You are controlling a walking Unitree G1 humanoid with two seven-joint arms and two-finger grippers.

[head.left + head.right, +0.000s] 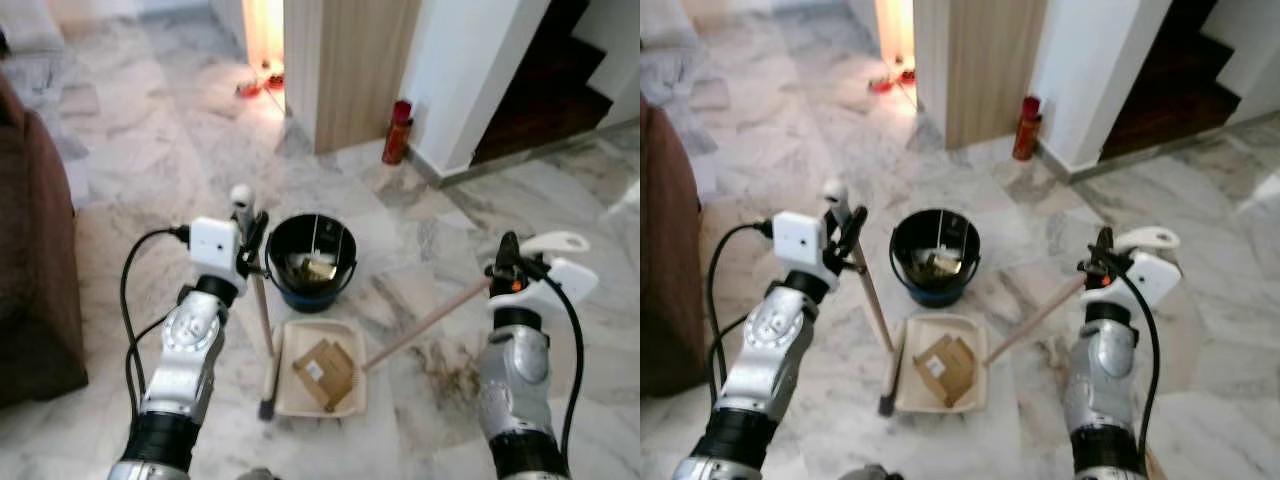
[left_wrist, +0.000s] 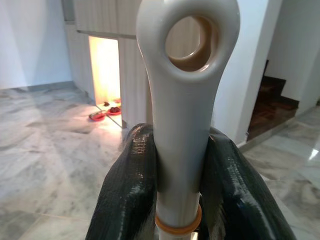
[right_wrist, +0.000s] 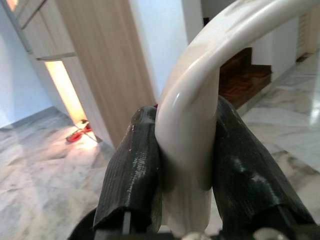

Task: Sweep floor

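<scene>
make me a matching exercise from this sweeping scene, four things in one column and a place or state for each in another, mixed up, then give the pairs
Things:
1. black bucket
2. brown cardboard piece
3. broom handle
4. red bottle

Places or states:
A. lying in the cream dustpan
B. standing by the white wall's corner
C. gripped near its top by the left hand
D. on the floor just beyond the dustpan

Pairs: 1-D, 2-A, 3-C, 4-B

The right hand grips the dustpan's long handle.
</scene>
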